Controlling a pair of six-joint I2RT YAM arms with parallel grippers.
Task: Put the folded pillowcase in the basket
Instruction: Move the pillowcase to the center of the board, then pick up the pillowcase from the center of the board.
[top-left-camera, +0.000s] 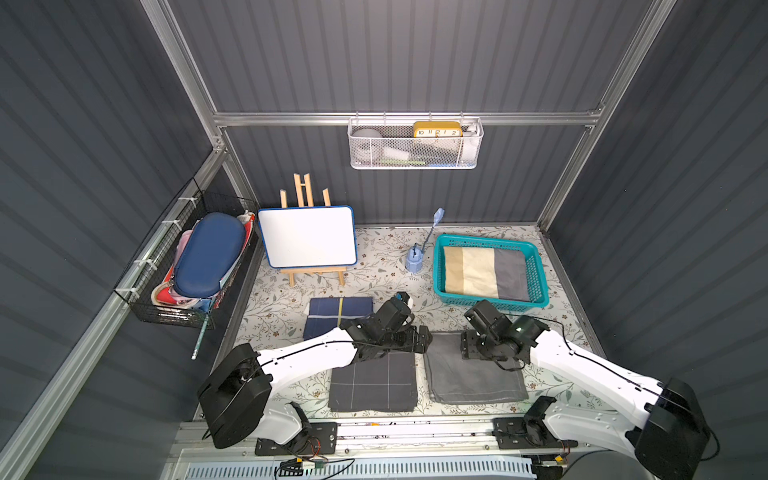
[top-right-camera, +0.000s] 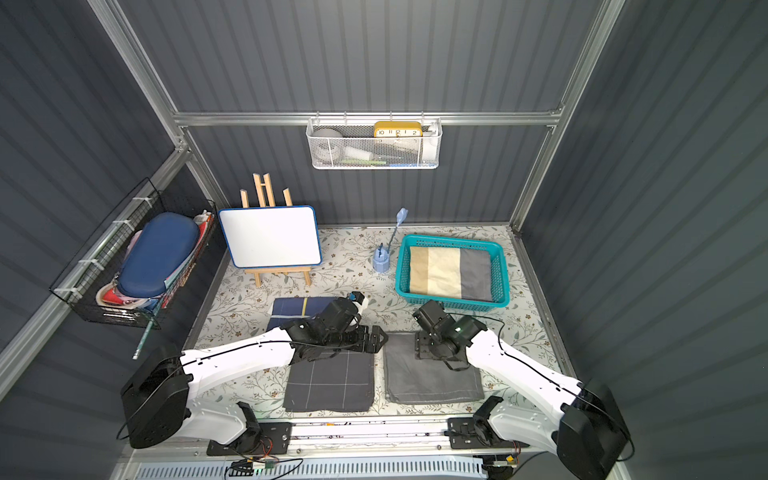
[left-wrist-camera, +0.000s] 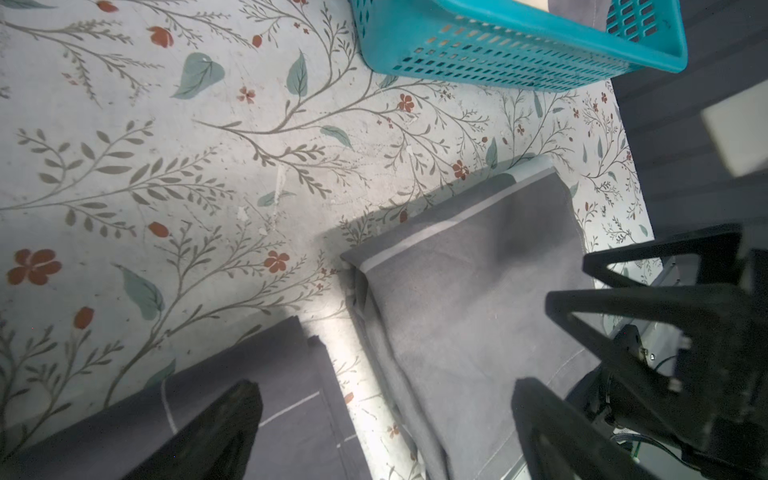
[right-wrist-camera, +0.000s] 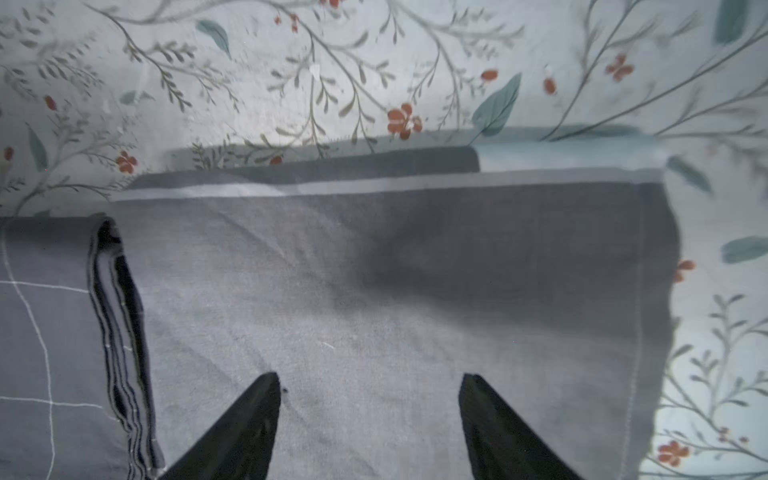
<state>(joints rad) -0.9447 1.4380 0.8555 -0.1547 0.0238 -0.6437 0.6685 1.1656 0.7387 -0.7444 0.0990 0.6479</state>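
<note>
Walls (top-left-camera: 415, 62) of dark grey close in the table (top-left-camera: 386, 257) on three sides. Its flowery top is bare in the middle, between the cloths and the basket (top-left-camera: 490, 305). The teal basket sits in the far right corner with a striped cloth (top-left-camera: 484, 272) flat inside. The grey folded pillowcase (top-left-camera: 469, 378) lies by the near edge, apart from the basket. A dark checked cloth (top-left-camera: 374, 386) lies just beside it, with a thin strip of table between. The right gripper (right-wrist-camera: 370, 395) is over the grey pillowcase, fingers apart, holding nothing. The left gripper (left-wrist-camera: 382, 415) is spread wide near that strip, holding nothing.
</note>
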